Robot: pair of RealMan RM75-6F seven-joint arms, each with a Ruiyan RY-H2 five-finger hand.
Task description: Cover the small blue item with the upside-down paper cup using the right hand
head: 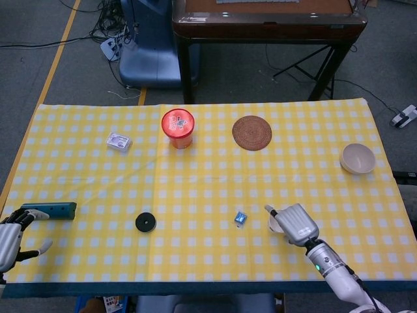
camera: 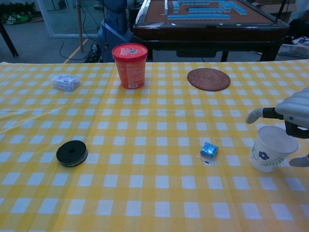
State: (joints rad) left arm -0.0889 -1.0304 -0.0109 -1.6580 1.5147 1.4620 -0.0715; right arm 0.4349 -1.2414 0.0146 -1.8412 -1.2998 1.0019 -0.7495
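A small blue wrapped item lies on the yellow checked tablecloth, near the front middle. To its right stands a white paper cup with a flower print, mouth up; in the head view the cup is mostly hidden under my right hand. My right hand hovers just above the cup with its fingers spread, holding nothing. My left hand rests open at the front left corner, only in the head view.
An orange tub with a red lid, a brown woven coaster, a small clear packet, a black disc, a blue bar and a beige bowl lie on the table.
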